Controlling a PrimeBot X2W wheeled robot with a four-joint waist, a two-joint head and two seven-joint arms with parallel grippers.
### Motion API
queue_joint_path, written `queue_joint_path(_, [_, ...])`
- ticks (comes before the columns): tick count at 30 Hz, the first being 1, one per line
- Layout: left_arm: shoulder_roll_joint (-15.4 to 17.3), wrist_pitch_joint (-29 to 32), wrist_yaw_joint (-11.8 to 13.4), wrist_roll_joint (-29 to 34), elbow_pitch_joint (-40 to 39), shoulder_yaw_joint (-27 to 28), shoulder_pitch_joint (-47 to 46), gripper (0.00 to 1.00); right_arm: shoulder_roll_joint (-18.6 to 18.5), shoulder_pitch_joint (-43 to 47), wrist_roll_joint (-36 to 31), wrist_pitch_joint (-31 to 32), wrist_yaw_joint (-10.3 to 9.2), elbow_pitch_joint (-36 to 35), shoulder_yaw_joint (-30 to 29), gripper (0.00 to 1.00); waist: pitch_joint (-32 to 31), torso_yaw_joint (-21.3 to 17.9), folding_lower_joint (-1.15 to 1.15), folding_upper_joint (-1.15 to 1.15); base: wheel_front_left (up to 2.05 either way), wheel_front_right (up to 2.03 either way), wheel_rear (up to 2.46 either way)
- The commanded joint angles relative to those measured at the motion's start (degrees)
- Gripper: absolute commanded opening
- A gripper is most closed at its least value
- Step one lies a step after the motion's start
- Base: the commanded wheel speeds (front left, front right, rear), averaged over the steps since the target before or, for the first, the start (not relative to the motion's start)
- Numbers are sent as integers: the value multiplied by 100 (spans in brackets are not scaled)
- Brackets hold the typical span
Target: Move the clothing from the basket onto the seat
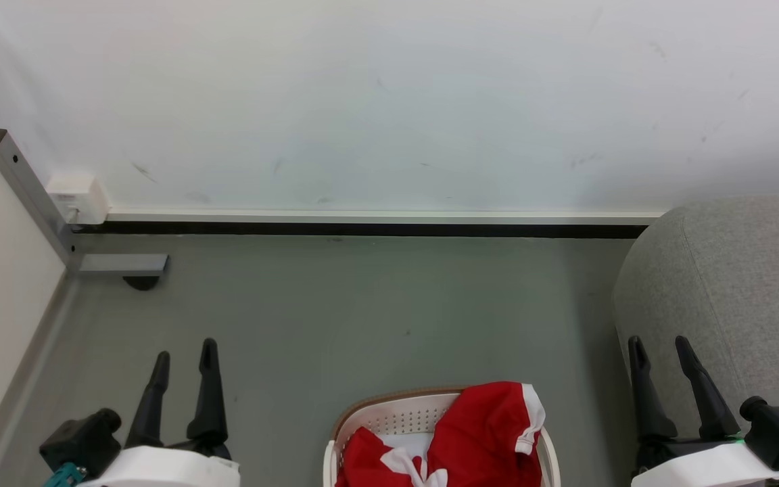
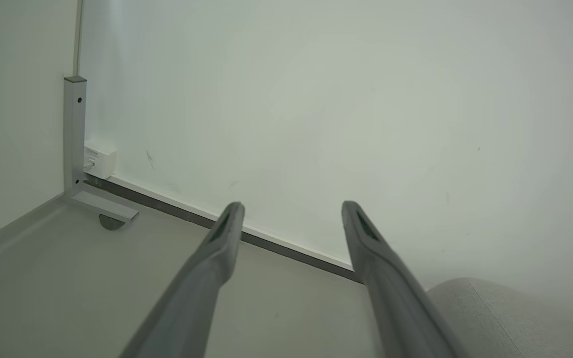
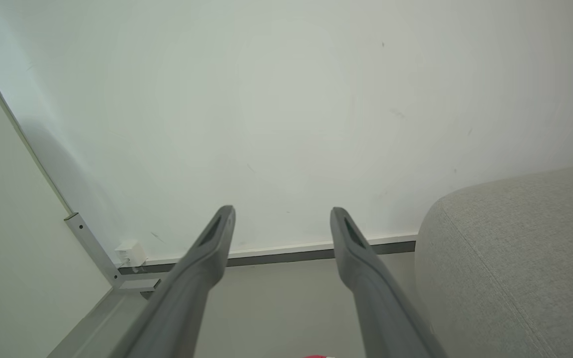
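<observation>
Red clothing (image 1: 481, 433) with white trim is heaped in the cream basket (image 1: 396, 412) at the bottom middle of the head view, part of it draped over the right rim. The grey seat (image 1: 734, 297) rises at the right; its rounded corner also shows in the left wrist view (image 2: 505, 318) and the right wrist view (image 3: 515, 258). My left gripper (image 1: 184, 355) hangs open at the lower left, well left of the basket, nothing between its fingers (image 2: 217, 258). My right gripper (image 1: 660, 346) is open at the lower right, in front of the seat, and holds nothing. A sliver of red clothing (image 3: 316, 356) peeks at the right wrist view's bottom edge.
A white wall with a dark skirting strip (image 1: 362, 228) closes the far side of the grey floor (image 1: 362, 311). At the left corner stands a grey metal post (image 1: 28, 189) with a foot bracket and a small white box (image 1: 78, 197). Bare floor lies between the basket and wall.
</observation>
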Motion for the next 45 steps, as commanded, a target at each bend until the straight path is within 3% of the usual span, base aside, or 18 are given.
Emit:
queue_joint_path(1, [48, -47, 22, 130, -68, 8, 9, 100, -17, -72, -93, -34, -8, -65, 7, 100, 0, 0, 0, 0, 0, 0, 0])
queue_joint_path(36, [63, -433, 92, 1691, -150, -78, 50, 100, -29, -140, -1537, -427, -11, -7, 150, 100, 5, -88, 0, 0, 0, 0, 0])
queue_joint_path(45, [64, -466, 98, 1770, -157, -102, 63, 100, -30, -114, -1690, -457, -12, -27, 141, 100, 5, -89, 0, 0, 0, 0, 0])
